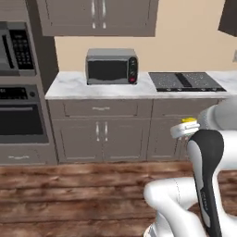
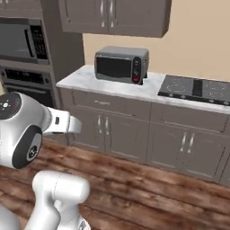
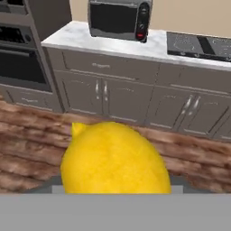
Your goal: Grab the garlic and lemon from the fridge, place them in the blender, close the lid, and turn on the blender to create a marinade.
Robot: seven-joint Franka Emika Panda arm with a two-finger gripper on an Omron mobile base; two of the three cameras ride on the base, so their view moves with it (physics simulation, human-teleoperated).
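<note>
The lemon [image 3: 115, 158] is a bright yellow fruit with a small nub at its upper left. It looms large at the bottom of the hand view and hides the fingertips. In the left base view a sliver of the lemon [image 1: 189, 120] shows at the end of the white hand, well above the floor. My gripper [image 1: 184, 129] is shut on the lemon and faces the lower cabinets. The garlic, the fridge, the blender and the lid are out of view.
A marble counter [image 1: 69, 85] carries a grey microwave [image 1: 111, 66] and a black cooktop [image 1: 185, 81]. Grey base cabinets [image 1: 102, 134] run below it. A built-in oven stack [image 1: 21, 115] stands at the left. Wooden floor [image 1: 69, 194] lies between me and the cabinets.
</note>
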